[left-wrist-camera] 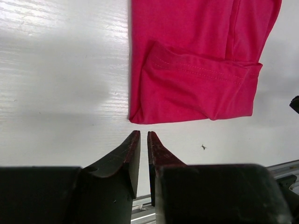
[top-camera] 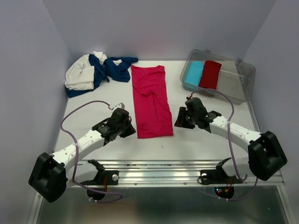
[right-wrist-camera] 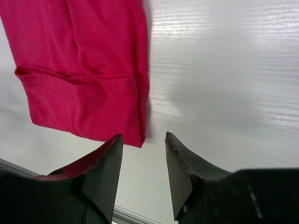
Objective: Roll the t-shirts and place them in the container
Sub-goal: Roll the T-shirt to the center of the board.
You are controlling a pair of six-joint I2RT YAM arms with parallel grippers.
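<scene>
Wide white tabletop (top-camera: 201, 144), pink t-shirt (top-camera: 150, 100) lying in a long folded strip down the middle. Right gripper (right-wrist-camera: 144, 136) at its near right corner, fingers apart, empty. Left gripper (left-wrist-camera: 144, 135) near the left corner, barely parted.

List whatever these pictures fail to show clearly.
- Top view: the navy and white pile is tangled over itself, so the number of garments in it is unclear.
- Both wrist views: the far end of the pink t-shirt is cut off by the top edge.
- Top view: the floor of the clear bin under the light-blue roll and red roll is covered by them.
</scene>
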